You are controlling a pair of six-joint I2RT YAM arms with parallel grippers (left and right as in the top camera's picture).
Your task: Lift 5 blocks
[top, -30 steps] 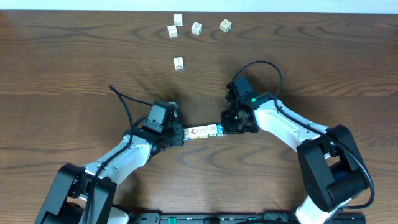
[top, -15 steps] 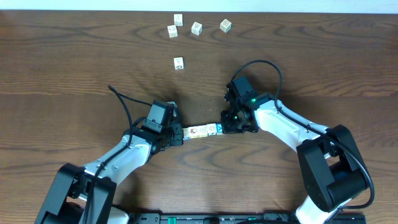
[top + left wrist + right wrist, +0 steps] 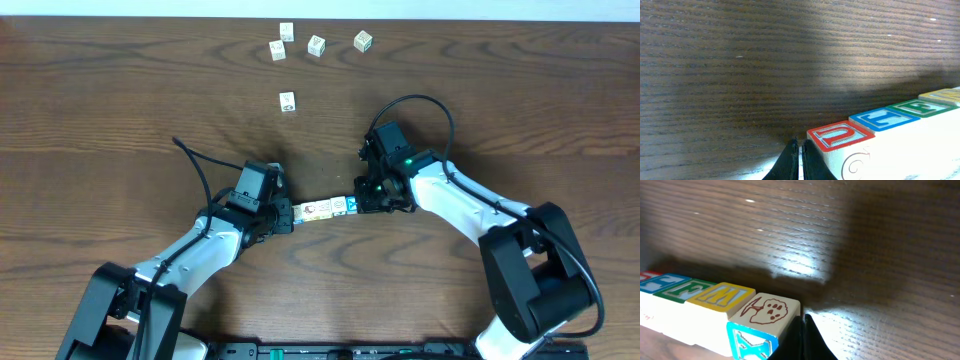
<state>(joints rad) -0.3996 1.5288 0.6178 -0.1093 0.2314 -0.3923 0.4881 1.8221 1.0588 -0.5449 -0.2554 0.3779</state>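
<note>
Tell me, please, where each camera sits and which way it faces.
Overhead: fixed above the table, looking straight down; left arm and right arm both show, meeting the row of blocks at its two ends.
Left wrist: low behind the shut left claw, facing along the row across the wood; only that claw shows.
Right wrist: low behind the shut right claw, facing the row's opposite end; only that claw shows.
Shared: both wrist views see the same row, from opposite ends.

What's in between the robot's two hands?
A straight row of blocks fills the gap between the left gripper and the right gripper. Each gripper is shut and pressed against one end. The overhead view shows it best.
</note>
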